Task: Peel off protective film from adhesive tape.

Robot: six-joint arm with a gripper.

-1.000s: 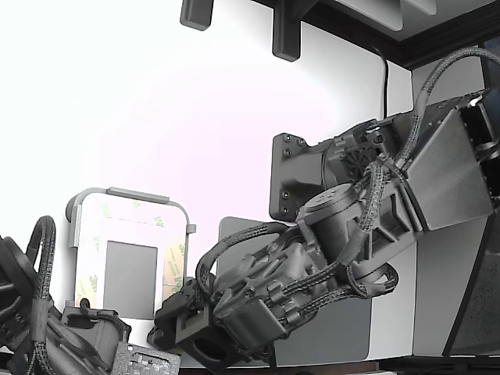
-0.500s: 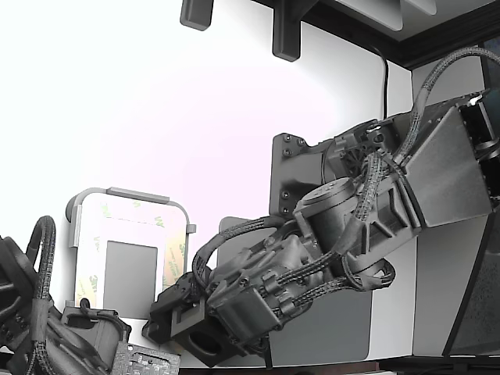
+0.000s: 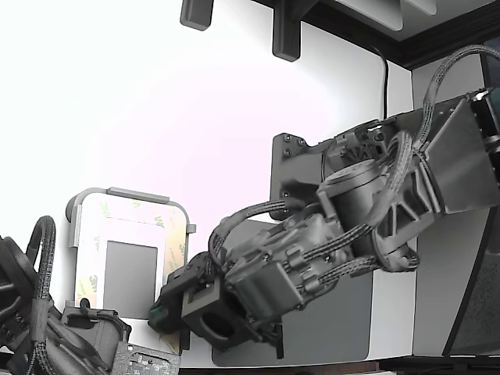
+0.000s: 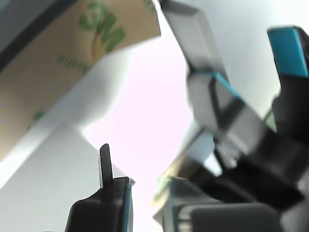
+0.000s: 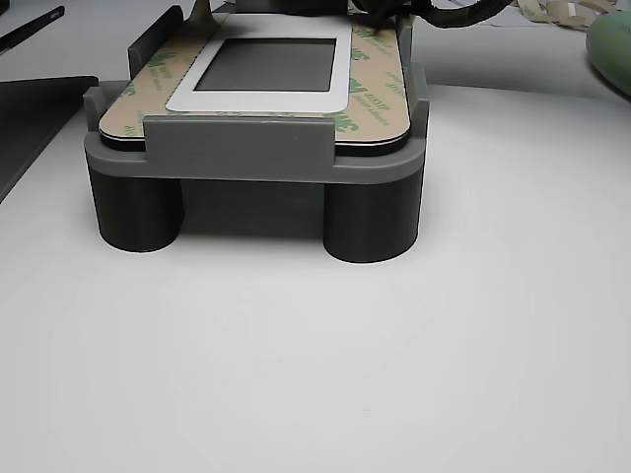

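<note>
White tabletop (image 5: 394, 374); tan green-logoed protective film (image 5: 380, 89) edges the plate; hand (image 4: 159, 193) spread, empty.

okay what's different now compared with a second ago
The arm swung its wrist up and toward the exterior view's right, carrying the gripper to the plate's near corner, by the protective film. The plate in its grey fixture hasn't moved.

Claw (image 3: 166, 319) now closer to the plate (image 3: 130, 258).
</note>
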